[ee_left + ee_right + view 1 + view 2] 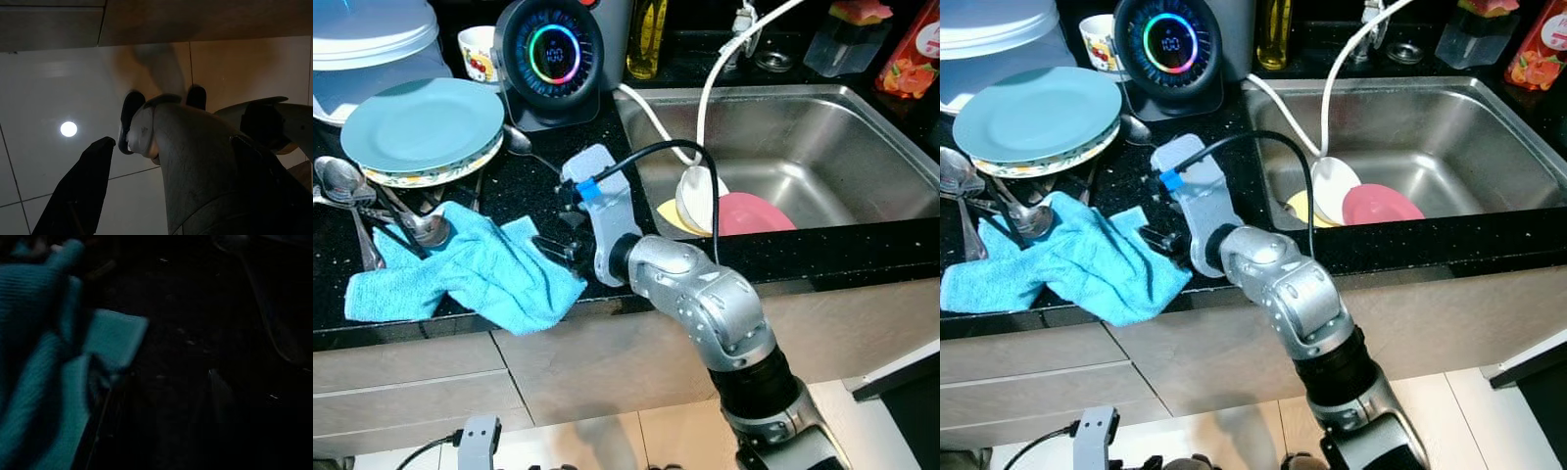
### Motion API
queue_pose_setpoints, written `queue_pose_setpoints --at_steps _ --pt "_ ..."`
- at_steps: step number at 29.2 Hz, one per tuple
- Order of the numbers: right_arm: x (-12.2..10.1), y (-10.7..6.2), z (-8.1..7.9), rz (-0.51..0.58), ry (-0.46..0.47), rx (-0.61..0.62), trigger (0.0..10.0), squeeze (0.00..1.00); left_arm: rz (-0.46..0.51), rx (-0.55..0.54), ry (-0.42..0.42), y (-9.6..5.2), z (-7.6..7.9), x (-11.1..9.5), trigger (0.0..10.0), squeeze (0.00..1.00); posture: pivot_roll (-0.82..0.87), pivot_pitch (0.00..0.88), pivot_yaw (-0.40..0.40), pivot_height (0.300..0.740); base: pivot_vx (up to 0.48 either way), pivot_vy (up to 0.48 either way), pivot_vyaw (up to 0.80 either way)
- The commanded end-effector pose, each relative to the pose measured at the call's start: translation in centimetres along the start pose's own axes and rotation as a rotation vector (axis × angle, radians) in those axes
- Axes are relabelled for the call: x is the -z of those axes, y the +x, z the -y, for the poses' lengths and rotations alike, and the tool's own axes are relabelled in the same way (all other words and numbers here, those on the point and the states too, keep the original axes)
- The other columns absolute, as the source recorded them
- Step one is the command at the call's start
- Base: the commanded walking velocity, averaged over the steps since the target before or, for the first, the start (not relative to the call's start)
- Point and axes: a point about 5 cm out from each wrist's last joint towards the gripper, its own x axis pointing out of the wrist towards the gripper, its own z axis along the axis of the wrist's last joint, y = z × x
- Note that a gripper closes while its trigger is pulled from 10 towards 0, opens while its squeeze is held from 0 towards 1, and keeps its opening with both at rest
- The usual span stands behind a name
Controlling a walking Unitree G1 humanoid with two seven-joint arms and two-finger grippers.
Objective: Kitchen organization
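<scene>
The right gripper (558, 245) reaches over the front edge of the black counter (538, 181) and sits at the near corner of the blue cloth (470, 269), which lies crumpled along the counter's front, well to the left of the sink (862, 137). Its black fingers lie low against the cloth's edge, but whether they have closed on the fabric or are parted beside it I cannot tell; the right wrist view is dark and blurred, showing cloth (44, 357) close in and little else. My reading is that the step in hand is taking hold of this cloth, either to wipe the counter or to clear it away (the task sentence is too broad to settle which).

The next move likely calls for a firm pinch on a fold of the fabric and a lift clear of the spoons (411, 220), since the cloth's far edge touches or overlaps them and could drag them along. The stacked plates (423, 127) with the teal one on top stand just behind.

The left gripper (78, 191) hangs idle below the counter, pointing at the tiled floor; one finger is clear, the other hidden, so its state is unclear. In the sink, a pink plate (754, 213) and a white bowl (697, 196) are partly cut off by the sink's near wall
</scene>
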Motion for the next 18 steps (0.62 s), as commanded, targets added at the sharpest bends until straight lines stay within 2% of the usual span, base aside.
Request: queue_pose_setpoints --at_steps 1,5,13,17,18 --pt "1.3 0.3 -0.1 -0.064 0.019 0.007 10.0 0.0 -0.089 0.002 -0.029 -0.5 0.3 2.6 10.0 0.0 0.1 0.143 -0.058 0.74 0.0 0.0 0.0" --pt "1.0 0.3 -0.1 -0.036 0.05 0.007 10.0 0.0 -0.09 0.006 -0.03 -0.5 0.4 2.7 10.0 0.0 0.1 0.146 -0.063 0.74 0.0 0.0 0.0" --pt "1.4 0.3 0.3 -0.056 0.102 0.024 10.0 0.0 -0.091 0.007 -0.03 -0.5 0.5 2.8 10.0 0.0 0.1 0.149 -0.064 0.74 0.0 0.0 0.0" --pt "2.4 0.3 0.8 -0.127 0.133 0.074 10.0 0.0 -0.09 0.005 -0.03 -0.5 0.4 2.8 10.0 0.0 0.1 0.152 -0.067 0.74 0.0 0.0 0.0" --pt "2.8 0.2 1.1 -0.155 0.131 0.093 9.6 0.0 -0.091 0.004 -0.03 -0.5 0.4 2.8 10.0 0.0 0.1 0.152 -0.068 0.74 0.0 0.0 0.0"
